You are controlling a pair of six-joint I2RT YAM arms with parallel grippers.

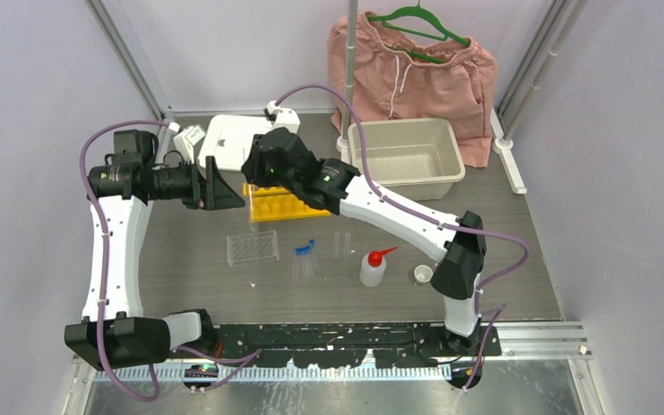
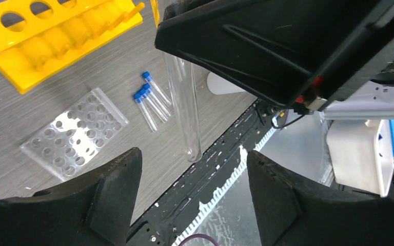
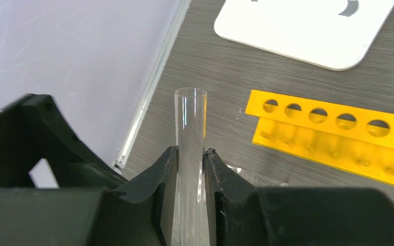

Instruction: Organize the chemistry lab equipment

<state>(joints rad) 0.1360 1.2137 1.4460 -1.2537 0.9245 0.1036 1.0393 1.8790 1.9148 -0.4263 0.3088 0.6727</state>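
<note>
Risk: the clear tube point(image 3: 190, 120) is smooth glass, and the fingers are pinching it along a narrow line. A quick swing could be slipping or tilting it. A tilted tube would be catching a hole's rim in the yellow rack point(image 3: 338, 134) rather than dropping in. The arms are also crowding each other, so a knock is possible.

Right gripper point(image 3: 190, 154): the fingers are clamping the tube, its open rim showing beyond the tips, above the worktop point(image 3: 225, 66) near the rack's end.

Left gripper point(image 2: 192, 164): the fingers are gaping wide, holding and touching nothing.
</note>
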